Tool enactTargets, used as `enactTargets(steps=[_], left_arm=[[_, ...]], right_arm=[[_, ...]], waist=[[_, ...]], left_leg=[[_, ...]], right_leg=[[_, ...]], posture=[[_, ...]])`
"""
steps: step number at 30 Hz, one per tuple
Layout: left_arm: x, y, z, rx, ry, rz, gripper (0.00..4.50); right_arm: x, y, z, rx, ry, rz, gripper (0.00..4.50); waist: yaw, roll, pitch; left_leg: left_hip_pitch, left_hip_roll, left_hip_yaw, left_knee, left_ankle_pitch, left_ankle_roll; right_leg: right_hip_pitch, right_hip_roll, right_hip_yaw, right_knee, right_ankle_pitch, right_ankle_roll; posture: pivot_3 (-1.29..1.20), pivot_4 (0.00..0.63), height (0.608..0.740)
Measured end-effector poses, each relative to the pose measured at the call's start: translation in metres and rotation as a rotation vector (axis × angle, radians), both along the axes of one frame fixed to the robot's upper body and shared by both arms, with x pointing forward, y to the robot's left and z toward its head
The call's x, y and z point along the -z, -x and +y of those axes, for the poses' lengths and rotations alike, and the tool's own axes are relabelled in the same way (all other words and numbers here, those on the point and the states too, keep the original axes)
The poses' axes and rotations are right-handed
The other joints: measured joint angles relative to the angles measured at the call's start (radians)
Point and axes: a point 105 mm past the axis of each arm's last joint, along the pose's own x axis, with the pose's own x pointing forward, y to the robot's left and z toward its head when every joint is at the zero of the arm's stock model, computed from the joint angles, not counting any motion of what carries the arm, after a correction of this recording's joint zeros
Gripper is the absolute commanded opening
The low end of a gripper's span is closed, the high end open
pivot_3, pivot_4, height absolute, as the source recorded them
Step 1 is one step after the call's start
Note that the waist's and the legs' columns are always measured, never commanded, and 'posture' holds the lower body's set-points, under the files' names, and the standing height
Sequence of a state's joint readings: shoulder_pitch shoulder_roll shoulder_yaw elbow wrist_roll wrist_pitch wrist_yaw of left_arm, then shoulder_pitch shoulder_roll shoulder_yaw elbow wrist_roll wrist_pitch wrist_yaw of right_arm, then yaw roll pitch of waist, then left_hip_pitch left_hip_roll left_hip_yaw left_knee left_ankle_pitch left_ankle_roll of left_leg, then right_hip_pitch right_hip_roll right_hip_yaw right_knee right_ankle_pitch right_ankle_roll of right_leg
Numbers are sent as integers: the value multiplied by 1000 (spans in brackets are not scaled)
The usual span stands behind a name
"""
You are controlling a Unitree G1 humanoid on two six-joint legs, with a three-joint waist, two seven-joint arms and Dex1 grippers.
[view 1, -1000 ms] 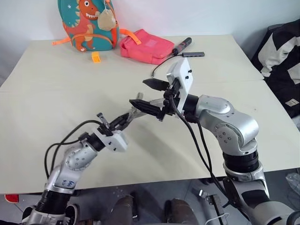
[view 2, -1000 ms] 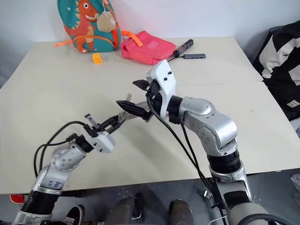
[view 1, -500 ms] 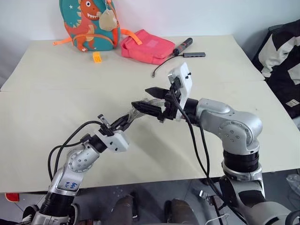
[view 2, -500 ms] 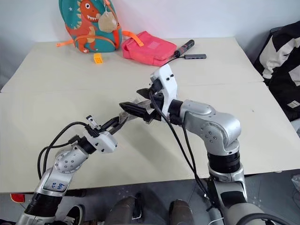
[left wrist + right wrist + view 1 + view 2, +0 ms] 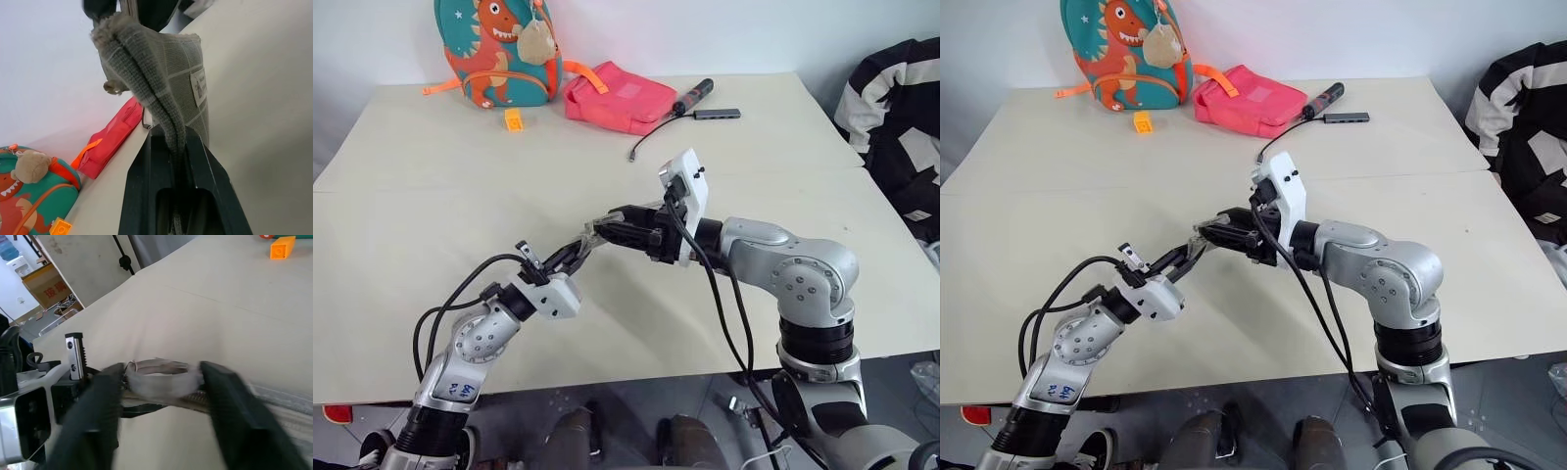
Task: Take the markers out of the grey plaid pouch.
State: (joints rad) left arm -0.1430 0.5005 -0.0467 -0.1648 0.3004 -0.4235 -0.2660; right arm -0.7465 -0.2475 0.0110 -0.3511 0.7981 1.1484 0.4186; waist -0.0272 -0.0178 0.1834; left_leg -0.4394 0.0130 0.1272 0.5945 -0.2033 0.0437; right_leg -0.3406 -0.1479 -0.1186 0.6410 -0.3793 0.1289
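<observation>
Pouch [image 5: 182, 83] is up off the table [image 5: 431, 186], held in the air between the two grippers, above the table's near half. Left gripper [image 5: 576, 257] has its fingers [image 5: 146, 196] clamped tight on one edge of the pouch, fabric folded and pinched between them; white label faces out in the left wrist view. Right gripper [image 5: 612, 227] reaches in from the right at the pouch's far end, its fingers [image 5: 105, 396] sitting either side of the pouch's open mouth, partly closed around it; can't tell if they actually grip the fabric or just bracket it. Markers not visible, can't tell if any sit inside the pouch. Rest of the stuff sits at the table's far edge, well apart from the pouch: dinosaur backpack [image 5: 499, 49], small orange block [image 5: 514, 119] just in front of it, pink bag [image 5: 617, 98] beside the backpack, black-and-red cylinder [image 5: 693, 96] with cable right of the pink bag, and a flat dark hub [image 5: 717, 114] just beside that.
</observation>
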Motion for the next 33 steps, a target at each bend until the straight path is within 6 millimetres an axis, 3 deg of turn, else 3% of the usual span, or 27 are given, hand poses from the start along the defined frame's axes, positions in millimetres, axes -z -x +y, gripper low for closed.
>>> enactTargets(steps=[4, 9, 13, 17, 23, 33], left_arm=[[0, 0, 0, 2, 6, 4, 0], [-4, 4, -4, 60, 158, 83, 0], [-17, 12, -12, 204, 426, 249, 0], [-23, 19, -10, 282, 509, 337, 0], [9, 28, -2, 251, 431, 423, 0], [30, 42, 9, 252, 317, 406, 0]], right_arm=[[-2, 0, 3, -3, -19, -3, 23], [-9, 1, 2, -8, -64, -8, 23], [-32, 3, 1, -25, -132, -64, 23], [-45, 6, 4, -39, -168, -98, 23], [-8, 1, -2, -5, -96, -25, 23], [23, 1, -28, 47, 6, -25, 23]], waist=[[0, 0, 0], [0, 0, 0], [-2, 0, 0], [-2, 0, 0], [0, 0, 0], [0, 0, 0]], left_leg=[[0, 0, 0, 0, 0, 0], [0, 0, 0, 0, 0, 0], [0, 0, -1, 1, 0, 0], [1, 0, -1, 1, 0, 0], [0, -1, 0, 1, 1, 1], [0, 0, 0, 1, 0, 1]], right_leg=[[0, 0, 0, 0, 0, 0], [0, 0, 0, 0, 0, 0], [0, 0, 1, 1, 0, 0], [1, 1, 2, 1, 0, 0], [0, 2, 1, 1, 0, 0], [0, 0, 2, -4, 0, 0]], posture=[[0, 150, 740], [0, 150, 740], [0, 150, 740], [0, 150, 740], [0, 150, 740], [0, 150, 740]])
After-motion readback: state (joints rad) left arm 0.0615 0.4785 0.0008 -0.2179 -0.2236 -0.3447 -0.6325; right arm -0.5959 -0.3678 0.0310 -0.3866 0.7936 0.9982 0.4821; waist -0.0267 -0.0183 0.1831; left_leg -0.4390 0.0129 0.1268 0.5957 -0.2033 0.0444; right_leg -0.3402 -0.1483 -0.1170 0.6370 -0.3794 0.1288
